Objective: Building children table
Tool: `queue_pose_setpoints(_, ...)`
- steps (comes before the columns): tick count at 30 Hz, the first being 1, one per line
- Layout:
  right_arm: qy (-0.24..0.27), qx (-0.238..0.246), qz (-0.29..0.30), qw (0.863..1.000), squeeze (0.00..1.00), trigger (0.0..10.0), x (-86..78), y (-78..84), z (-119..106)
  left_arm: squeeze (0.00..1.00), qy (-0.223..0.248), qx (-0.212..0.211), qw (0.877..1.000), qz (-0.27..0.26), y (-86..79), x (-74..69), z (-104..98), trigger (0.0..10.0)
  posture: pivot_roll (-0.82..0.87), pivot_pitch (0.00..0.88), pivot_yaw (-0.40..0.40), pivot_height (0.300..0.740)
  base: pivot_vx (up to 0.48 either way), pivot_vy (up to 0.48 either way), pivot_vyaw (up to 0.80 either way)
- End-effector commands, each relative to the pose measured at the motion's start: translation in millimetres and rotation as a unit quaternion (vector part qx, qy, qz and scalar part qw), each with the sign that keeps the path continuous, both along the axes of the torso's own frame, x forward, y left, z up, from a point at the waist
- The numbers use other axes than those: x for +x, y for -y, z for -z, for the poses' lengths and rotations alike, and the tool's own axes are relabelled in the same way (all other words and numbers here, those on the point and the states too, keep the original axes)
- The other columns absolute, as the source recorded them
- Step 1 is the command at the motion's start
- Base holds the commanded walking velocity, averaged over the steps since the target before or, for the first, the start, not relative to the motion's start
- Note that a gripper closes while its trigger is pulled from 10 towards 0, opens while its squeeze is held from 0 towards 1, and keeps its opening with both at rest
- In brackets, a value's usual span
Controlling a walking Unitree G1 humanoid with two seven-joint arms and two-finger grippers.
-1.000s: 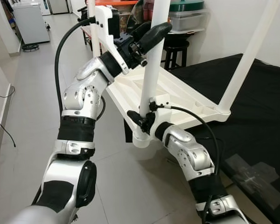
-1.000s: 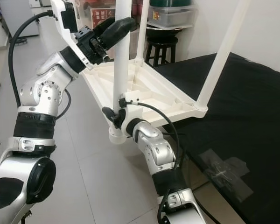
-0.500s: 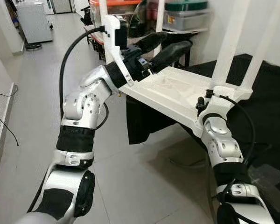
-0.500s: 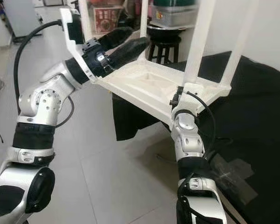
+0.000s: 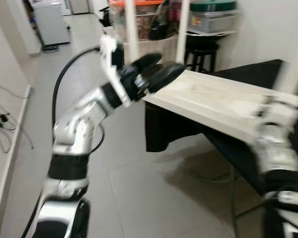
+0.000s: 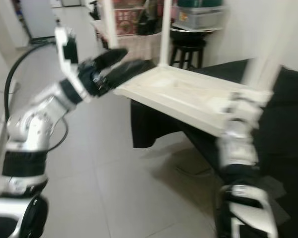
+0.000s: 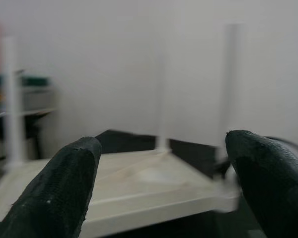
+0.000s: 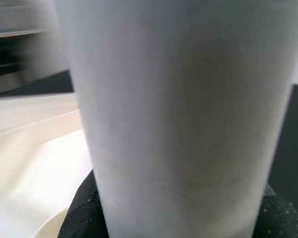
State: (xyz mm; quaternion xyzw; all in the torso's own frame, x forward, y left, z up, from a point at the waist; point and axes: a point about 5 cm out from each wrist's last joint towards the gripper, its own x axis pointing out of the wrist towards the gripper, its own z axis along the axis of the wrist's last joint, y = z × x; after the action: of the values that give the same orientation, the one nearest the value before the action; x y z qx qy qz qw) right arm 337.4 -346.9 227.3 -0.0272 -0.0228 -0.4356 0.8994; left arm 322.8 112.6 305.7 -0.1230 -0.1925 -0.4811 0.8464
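We see the white children's table (image 5: 223, 101) upside down, its ribbed underside facing up and its white legs (image 6: 165, 32) rising from the corners, held up off the tiled floor (image 5: 139, 193) with its right end over a black cloth-covered surface (image 5: 260, 74). The head views are blurred, most of all on the right side. Our left gripper (image 5: 156, 72) is at the table's left end, its two black fingers (image 7: 64, 186) spread apart; from the head views they look to lie at the tabletop's edge, one above the other, but we cannot tell whether they press on it. Along those fingers, the left wrist view looks across the pale underside toward two far legs, with the fingers well apart on either side of the picture. Our right arm (image 5: 278, 158) reaches up to the table's near right corner, where a leg meets the top; the right gripper itself is smeared in the head views. In the right wrist view a thick white table leg (image 8: 179, 114) stands right against the camera, with a black finger (image 8: 82, 213) pressed at its base on either side, so we read the right gripper as clamped around that leg. Behind the table stand a black stool (image 5: 198, 52) and stacked storage bins (image 5: 211, 17) against the white wall, and a white appliance (image 5: 52, 20) sits down the hallway. Cables (image 5: 5, 129) trail on the floor along the left wall.
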Motion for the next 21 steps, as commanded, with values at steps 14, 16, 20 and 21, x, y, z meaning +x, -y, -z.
queue_pose_setpoints(14,0.05,-0.028,-0.004,0.998,0.0,0.0,3.7,-9.6,-19.6,0.0,0.024,-0.001,1.0,0.016,8.5,-1.6,-15.6,10.0,0.09,0.0,0.009,0.74,0.0,0.0,0.0)
queue_pose_setpoints(16,0.05,-0.028,-0.004,0.998,0.0,0.0,3.7,-9.6,-19.6,0.0,0.024,-0.001,1.0,0.016,8.5,-1.6,-15.6,10.0,0.09,0.0,0.009,0.74,0.0,0.0,0.0)
queue_pose_setpoints(20,0.05,-0.028,-0.004,0.998,0.0,0.0,3.7,-9.6,-19.6,0.0,0.024,-0.001,1.0,0.016,8.5,-1.6,-15.6,10.0,0.09,0.0,0.009,0.74,0.0,0.0,0.0)
queue_pose_setpoints(21,0.05,-0.028,-0.004,0.998,0.0,0.0,3.7,-9.6,-19.6,0.0,0.024,-0.001,1.0,0.016,8.5,-1.6,-15.6,10.0,0.09,0.0,0.009,0.74,0.0,0.0,0.0)
